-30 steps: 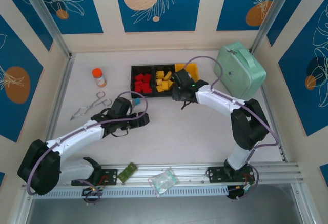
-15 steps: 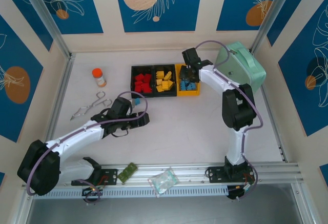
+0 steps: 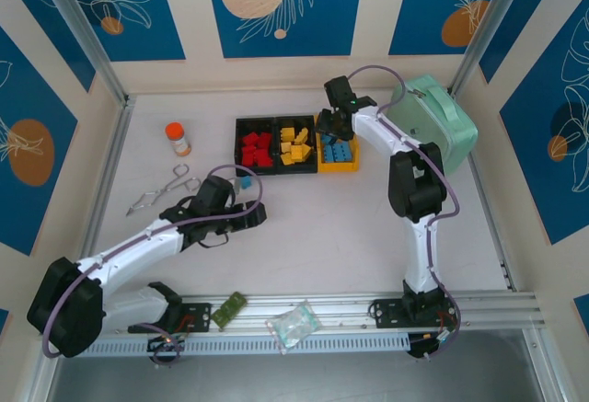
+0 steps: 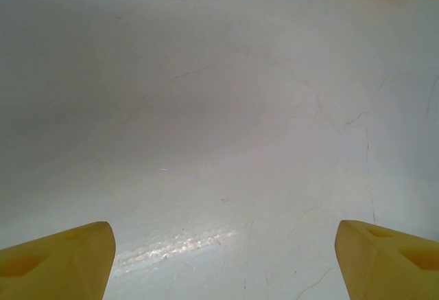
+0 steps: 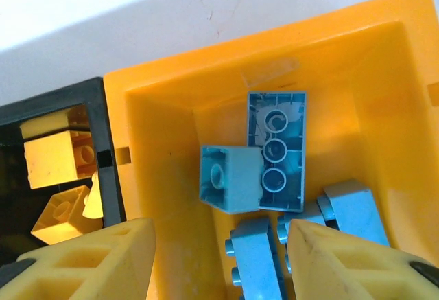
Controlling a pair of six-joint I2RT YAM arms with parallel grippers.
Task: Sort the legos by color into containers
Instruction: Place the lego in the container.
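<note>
Three containers stand in a row: a black bin of red legos, a black bin of yellow legos, and a yellow-orange bin with several light blue legos. My right gripper hovers over the yellow-orange bin, open, its yellow fingertips apart and holding nothing. A small blue brick lies tilted inside on a longer blue brick. My left gripper is low over bare table, open. One blue lego sits on the table beside the left wrist.
A mint-green case stands right of the bins, close to the right arm. An orange-capped bottle and metal tongs are at the left. A green circuit board and a plastic bag lie on the front rail.
The right arm swung from the table in front of the bins to above the yellow-orange bin, and its jaws opened. The left arm stayed put.
</note>
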